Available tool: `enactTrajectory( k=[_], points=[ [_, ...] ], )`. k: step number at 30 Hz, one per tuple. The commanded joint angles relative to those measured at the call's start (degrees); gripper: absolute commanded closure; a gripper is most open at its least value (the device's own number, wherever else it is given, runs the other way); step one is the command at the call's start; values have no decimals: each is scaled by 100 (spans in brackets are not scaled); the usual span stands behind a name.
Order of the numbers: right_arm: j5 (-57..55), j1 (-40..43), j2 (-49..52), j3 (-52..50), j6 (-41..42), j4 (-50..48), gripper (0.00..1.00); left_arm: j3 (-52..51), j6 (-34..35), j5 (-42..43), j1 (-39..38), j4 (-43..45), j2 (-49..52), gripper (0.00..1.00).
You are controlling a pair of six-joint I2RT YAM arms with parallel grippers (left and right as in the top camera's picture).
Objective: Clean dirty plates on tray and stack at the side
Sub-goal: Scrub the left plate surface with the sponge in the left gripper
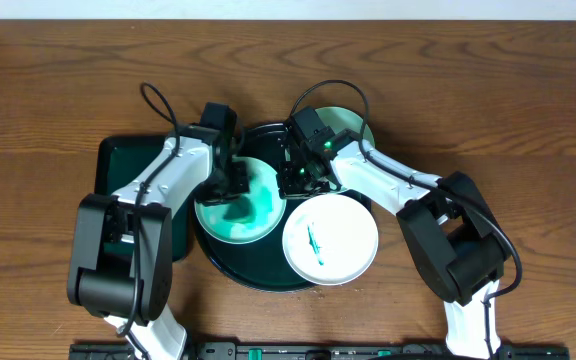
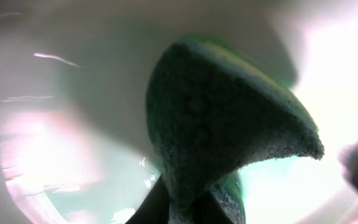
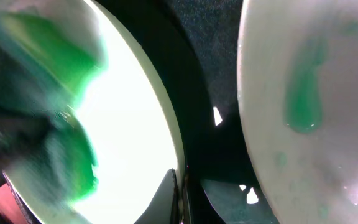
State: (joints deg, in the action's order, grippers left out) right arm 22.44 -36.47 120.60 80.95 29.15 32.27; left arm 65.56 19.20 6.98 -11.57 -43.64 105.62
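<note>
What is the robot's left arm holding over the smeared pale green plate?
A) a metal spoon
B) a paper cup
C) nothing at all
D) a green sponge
D: in the left wrist view, the left gripper pinches a green sponge, and the overhead view shows that arm over the smeared mint plate.
</note>
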Motion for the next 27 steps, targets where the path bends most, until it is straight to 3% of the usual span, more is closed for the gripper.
enactTrajectory(
  k=[1, 6, 12, 14, 21, 25, 27],
  points=[
    [-205, 85, 140, -17, 17, 52, 99, -72, 662, -2221, 190, -273, 140, 93],
    [-205, 85, 140, -17, 15, 46, 99, -72, 361, -726, 92, -756, 140, 93],
    [-205, 81, 140, -17, 13, 48, 99, -72, -1436, 2251, -210, -756, 140, 93],
    [-205, 81, 140, -17, 0, 50, 99, -72, -1576, 2503, -280, -546, 140, 93],
    [-203, 81, 140, -17, -4, 52, 99, -72, -1545, 2090, -245, 723, 140, 93],
    [-205, 81, 140, -17, -7, 52, 99, -72, -704, 125, -136, 942, 140, 93],
    [-205, 81, 140, -17, -7, 50, 99, -72, 57, -1303, -94, 787, 140, 93]
  ],
)
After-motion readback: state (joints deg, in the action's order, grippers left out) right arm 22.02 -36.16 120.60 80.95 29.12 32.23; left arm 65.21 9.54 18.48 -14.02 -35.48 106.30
